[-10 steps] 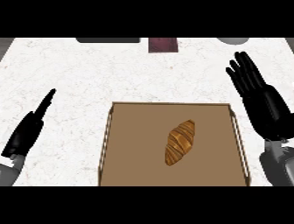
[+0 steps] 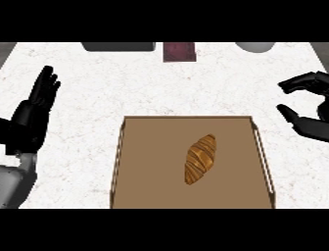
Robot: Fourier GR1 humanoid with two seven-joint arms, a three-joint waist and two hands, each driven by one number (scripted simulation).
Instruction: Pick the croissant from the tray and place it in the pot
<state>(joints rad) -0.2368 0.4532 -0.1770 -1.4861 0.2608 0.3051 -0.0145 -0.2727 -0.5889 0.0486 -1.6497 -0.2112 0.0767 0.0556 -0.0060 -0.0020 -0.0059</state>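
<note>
Right hand (image 2: pixel 319 110), raised flat half a second ago, now has fingers curled, thumb apart, holding nothing, beside the tray (image 2: pixel 262 147): likely pre-shaping a grasp. Left hand (image 2: pixel 30 115) open at left, shifted higher. Croissant (image 2: pixel 200 159) unmoved mid-tray. Pot not identifiable. No legible writing.

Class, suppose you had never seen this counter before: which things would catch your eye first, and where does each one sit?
First the golden-brown croissant, lying at a slant in the middle of the brown tray at the counter's near edge. Then the two black hands: the left robot hand open with straight fingers at the left, the right robot hand curled around nothing, right of the tray.
</note>
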